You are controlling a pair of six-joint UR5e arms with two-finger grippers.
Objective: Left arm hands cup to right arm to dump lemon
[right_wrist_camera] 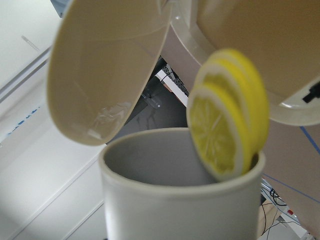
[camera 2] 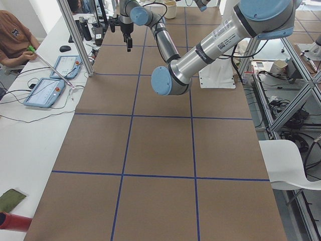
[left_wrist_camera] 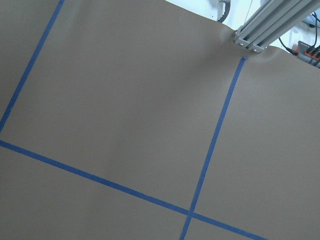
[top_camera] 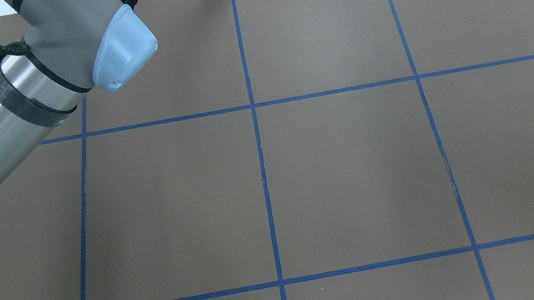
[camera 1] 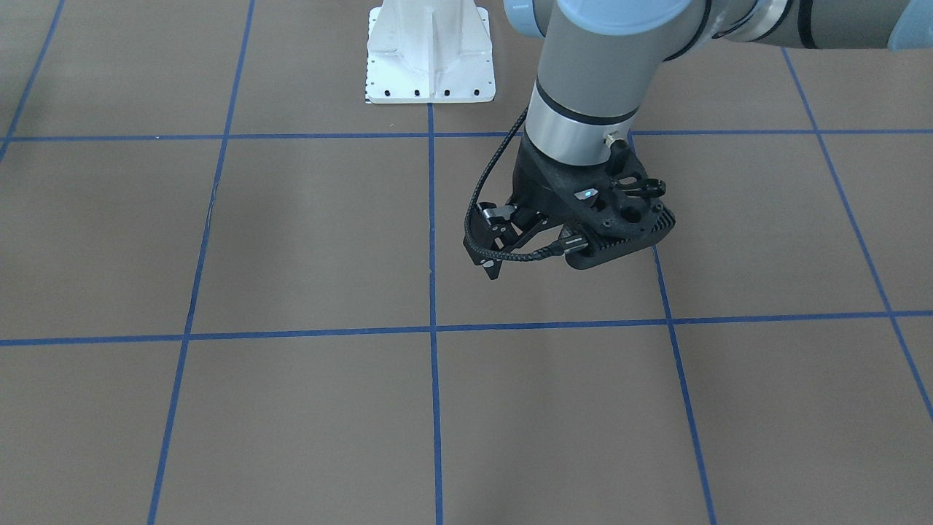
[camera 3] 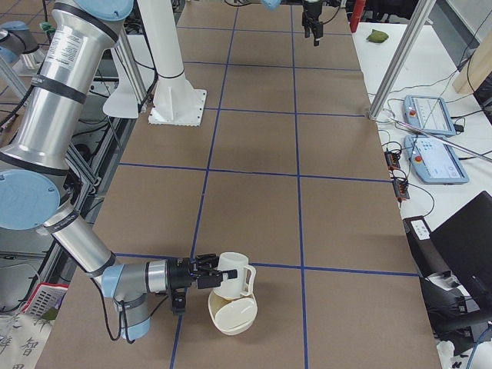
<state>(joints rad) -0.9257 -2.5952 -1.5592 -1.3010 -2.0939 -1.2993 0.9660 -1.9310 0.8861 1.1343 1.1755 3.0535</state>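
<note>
1. Found the brown table (top_camera: 356,156) gridded in blue tape.
2. Traced the left arm (camera 1: 583,73) out over the table's far side. Saw the left gripper (camera 1: 496,244) hanging above the surface with its fingers spread and nothing between them, well apart from the cup. Judged the hand-over part finished.
3. Followed the right arm (camera 3: 54,115) down low at its own end of the table. Met the right gripper (camera 3: 214,274) at the side of the cup (camera 3: 233,277), which hung off the table at its tip. Could not tell how far the fingers stood apart, with only a side view showing them.
4. Noted a cream bowl (camera 3: 231,329) on the table directly under the cup, close beneath it. Saw nothing inside it in the wrist view.
5. Read the cup's mouth as turned toward the bowl in the wrist view, handle away from the gripper. Spotted only the lemon in its grey inside.
6. Caught the lemon (right_wrist_camera: 222,135), a few slices stacked together with a cut face showing, leaning on the rim and about half out of the mouth, not yet in the bowl. Judged the dump itself to be in hand. Reckoned the next move called for a touch more tip, keeping the mouth over the bowl so the slices would land inside, not on the table.
</note>
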